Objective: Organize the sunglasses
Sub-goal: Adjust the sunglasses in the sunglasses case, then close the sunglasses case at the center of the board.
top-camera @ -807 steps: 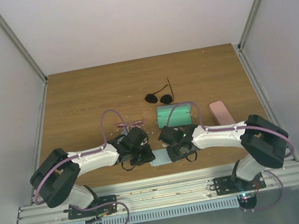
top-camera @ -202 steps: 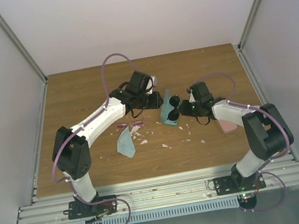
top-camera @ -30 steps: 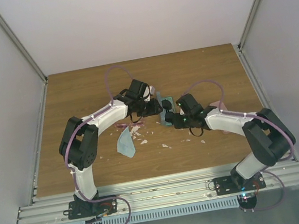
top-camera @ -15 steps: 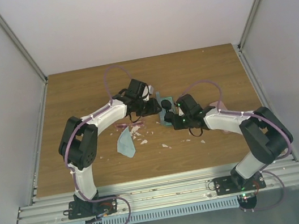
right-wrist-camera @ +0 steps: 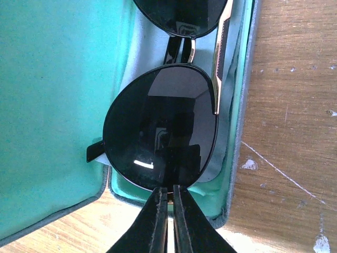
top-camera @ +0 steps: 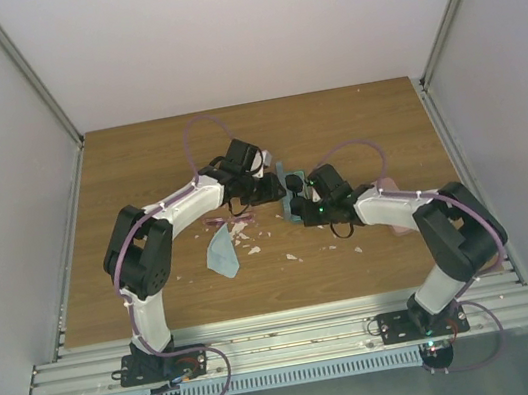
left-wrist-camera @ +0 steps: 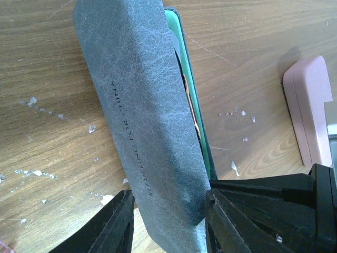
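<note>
A: Where are the black sunglasses (right-wrist-camera: 160, 126)?
B: In the open blue-grey case (right-wrist-camera: 52, 79), long axis along it, 1 lens rim pinched by the right gripper (right-wrist-camera: 169, 194). Left gripper (left-wrist-camera: 168, 211) clamps the lid (left-wrist-camera: 142, 116).

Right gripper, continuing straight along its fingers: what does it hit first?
The dark oval lens of the thin black-framed sunglasses, lying in the open turquoise-lined blue-grey case. The right gripper sits at the lens rim; whether it touches is unclear.

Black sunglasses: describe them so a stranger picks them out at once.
At the table's centre, an open blue-grey case shows mint-green lining. The black sunglasses lie inside it: thin black frame, dark oval lenses, unlike the pink-framed pair on the wood.
</note>
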### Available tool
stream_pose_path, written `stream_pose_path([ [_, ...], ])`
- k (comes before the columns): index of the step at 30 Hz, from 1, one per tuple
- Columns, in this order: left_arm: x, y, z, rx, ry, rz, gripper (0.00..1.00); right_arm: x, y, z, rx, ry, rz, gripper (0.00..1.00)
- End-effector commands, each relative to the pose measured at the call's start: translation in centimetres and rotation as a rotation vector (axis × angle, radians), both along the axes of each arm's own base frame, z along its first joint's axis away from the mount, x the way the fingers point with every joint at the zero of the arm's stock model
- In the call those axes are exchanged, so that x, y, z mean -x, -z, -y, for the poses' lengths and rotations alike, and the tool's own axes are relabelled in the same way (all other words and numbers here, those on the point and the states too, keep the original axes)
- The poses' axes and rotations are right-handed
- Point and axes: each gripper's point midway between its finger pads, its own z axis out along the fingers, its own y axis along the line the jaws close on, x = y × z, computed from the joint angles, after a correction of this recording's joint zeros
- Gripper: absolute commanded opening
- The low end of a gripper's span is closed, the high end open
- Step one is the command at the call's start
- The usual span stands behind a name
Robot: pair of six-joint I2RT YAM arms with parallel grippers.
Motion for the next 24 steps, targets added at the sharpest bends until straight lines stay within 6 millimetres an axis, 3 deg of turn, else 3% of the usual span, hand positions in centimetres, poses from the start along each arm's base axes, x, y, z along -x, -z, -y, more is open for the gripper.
stream_pose_path([
  [1,-1.0,-1.2,0.3,0.034,-0.005,0.04,0.39,-0.8,-1.5,0.0,-0.019,0.007,0.047,0.06],
  [6,-1.6,-2.4,0.1,0.055,-0.025,0.071,0.38,0.7,-2.7,1.0,-0.044,0.006,0.061,0.14],
  [9,-2.0,-3.1,-0.5,0.062,-0.059,0.097,0.34,0.0,-3.6,3.1,-0.056,0.083,0.082,0.14],
  [12,-2.3,-3.4,-1.2,0.07,-0.084,0.106,0.26,-1.2,-3.0,5.6,-0.051,0.178,0.066,0.14],
  [15,-2.3,-2.9,-1.3,0.068,-0.086,0.087,0.2,-2.4,-1.2,7.0,-0.027,0.218,0.022,0.12],
  [18,-2.3,-2.1,-1.1,0.064,-0.079,0.063,0.15,-3.5,-0.4,7.0,-0.027,0.206,0.015,0.11],
  [24,-2.1,-0.8,0.3,0.102,-0.024,0.01,0.17,-4.9,0.8,5.7,-0.039,0.154,-0.008,0.11],
])
